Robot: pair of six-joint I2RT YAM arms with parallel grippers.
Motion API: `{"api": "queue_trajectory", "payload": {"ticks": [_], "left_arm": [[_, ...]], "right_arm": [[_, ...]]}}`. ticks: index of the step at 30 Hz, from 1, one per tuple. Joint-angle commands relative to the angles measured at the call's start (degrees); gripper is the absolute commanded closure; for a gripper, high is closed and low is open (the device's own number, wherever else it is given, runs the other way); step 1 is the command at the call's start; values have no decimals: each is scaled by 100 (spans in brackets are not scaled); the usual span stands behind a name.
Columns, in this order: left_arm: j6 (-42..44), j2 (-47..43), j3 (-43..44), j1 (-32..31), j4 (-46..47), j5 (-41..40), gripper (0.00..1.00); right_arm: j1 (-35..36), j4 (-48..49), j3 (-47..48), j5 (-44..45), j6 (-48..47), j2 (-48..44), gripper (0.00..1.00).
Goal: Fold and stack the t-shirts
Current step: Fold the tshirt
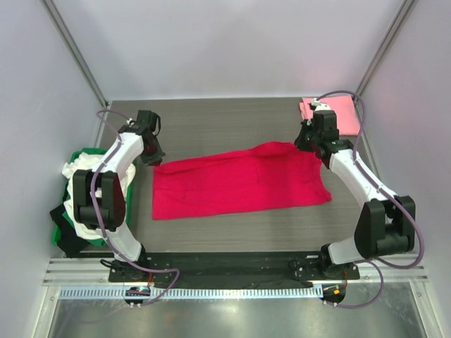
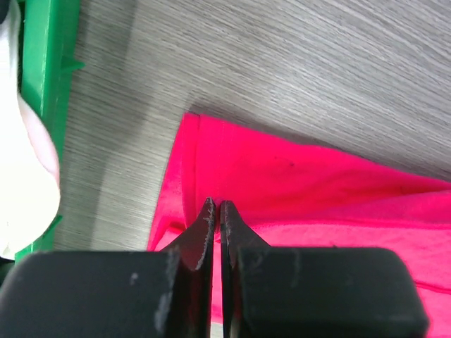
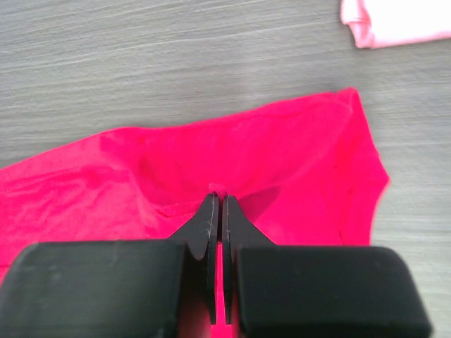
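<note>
Now | crimson t-shirt (image 1: 239,184) lies flat mid-frame in top view | left gripper (image 1: 153,153) jaws together at its upper-left corner | right gripper (image 1: 312,143) clamped on its upper-right edge | pink t-shirt (image 1: 338,113) upper right | white t-shirt (image 1: 74,172) in green crate (image 1: 86,151), left edge

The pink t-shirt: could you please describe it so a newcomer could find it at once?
On the grey table, look to the far right corner. The pink t-shirt lies there, folded small. Unlike the crimson t-shirt spread mid-table, it is pale and compact.
</note>
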Motion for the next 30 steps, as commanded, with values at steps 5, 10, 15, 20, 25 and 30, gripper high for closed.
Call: {"api": "queue_trajectory", "payload": {"ticks": [5, 10, 15, 20, 25, 30], "left_arm": [[22, -454, -402, -7, 261, 3, 100], [48, -516, -560, -7, 287, -32, 100], [101, -621, -596, -7, 296, -155, 100], [180, -823, -482, -42, 323, -462, 100], [259, -903, -209, -42, 331, -674, 100], [242, -920, -349, -112, 401, -735, 99]], "right_arm": [[3, 105, -809, 724, 76, -1116, 99], [-41, 43, -1283, 1016, 313, -1678, 99], [-67, -97, -1547, 902, 515, -2092, 99], [-67, -370, -1627, 998, 577, -2479, 99], [-58, -581, -1749, 972, 805, -2769, 99], [-59, -713, -2048, 1209, 1034, -3129, 99]]}}
